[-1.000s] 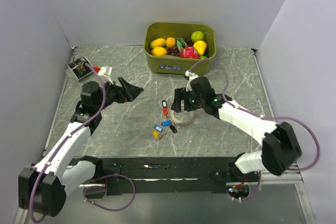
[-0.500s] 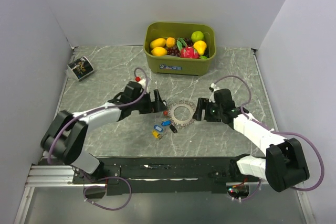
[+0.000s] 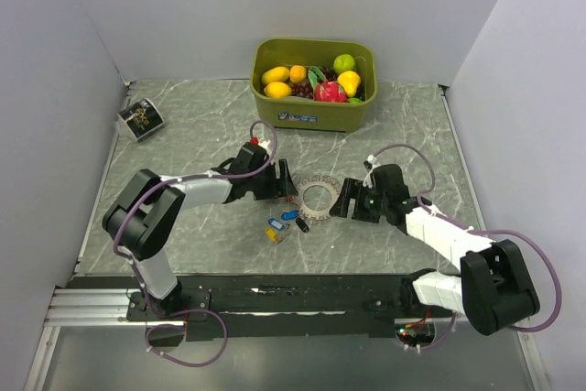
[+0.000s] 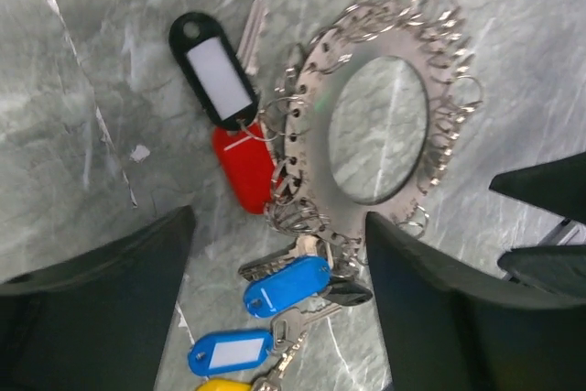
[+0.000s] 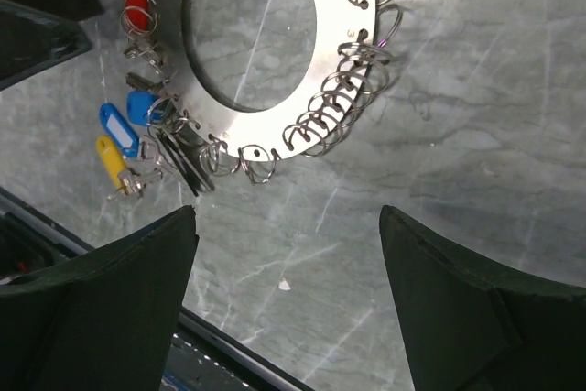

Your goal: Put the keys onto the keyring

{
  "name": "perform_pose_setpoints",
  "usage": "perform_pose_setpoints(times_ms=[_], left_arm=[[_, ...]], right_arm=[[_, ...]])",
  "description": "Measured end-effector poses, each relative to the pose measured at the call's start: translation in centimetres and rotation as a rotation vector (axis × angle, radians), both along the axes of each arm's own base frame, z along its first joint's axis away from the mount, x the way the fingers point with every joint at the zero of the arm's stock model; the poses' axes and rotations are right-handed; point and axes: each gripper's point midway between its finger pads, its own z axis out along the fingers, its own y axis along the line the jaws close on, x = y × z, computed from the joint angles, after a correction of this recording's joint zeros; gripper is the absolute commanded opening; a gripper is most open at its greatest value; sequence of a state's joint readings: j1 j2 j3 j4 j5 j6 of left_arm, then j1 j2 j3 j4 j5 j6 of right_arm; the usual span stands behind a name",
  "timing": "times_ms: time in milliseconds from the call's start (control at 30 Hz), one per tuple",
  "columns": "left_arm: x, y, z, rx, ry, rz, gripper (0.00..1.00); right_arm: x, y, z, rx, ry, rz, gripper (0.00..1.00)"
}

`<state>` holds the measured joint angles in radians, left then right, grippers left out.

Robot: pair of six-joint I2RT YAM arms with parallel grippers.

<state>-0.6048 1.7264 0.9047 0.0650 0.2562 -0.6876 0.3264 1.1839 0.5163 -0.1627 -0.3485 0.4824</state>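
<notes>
left wrist – keys [image 4: 245,167] at keyring [image 4: 314,125] rim – left claw [image 4: 277,222] spread above

The keyring [image 3: 319,195] lay flat on the table [image 3: 183,148] near its centre, with the left gripper [image 3: 286,185] just to its left and the right gripper [image 3: 342,200] just to its right. The keys [image 3: 289,215] lay clustered against the ring's left and near-left edge. Behind the ring, at the far edge, stood the bin [image 3: 311,116] holding toy fruit [image 3: 328,92]. A small packet [image 3: 140,119] lay at the far left corner.
</notes>
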Motion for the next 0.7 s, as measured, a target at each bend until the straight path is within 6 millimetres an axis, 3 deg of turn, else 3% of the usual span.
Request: perform_pose_setpoints(times_ms=[267, 433, 700], left_arm=[[0.4, -1.0, -1.4, -0.038, 0.028, 0.011, 0.45], [0.0, -1.9, -1.7, -0.053, 0.037, 0.000, 0.33], [-1.3, -3.3, -2.1, -0.019, 0.034, -0.016, 0.31]], right_arm=[[-0.3, 1.3, -1.9, 0.073, 0.079, -0.007, 0.87], [1.0, 2.7, -1.7, 0.142, 0.074, 0.003, 0.87], [3.1, 3.5, -1.4, 0.162, 0.082, -0.006, 0.86]])
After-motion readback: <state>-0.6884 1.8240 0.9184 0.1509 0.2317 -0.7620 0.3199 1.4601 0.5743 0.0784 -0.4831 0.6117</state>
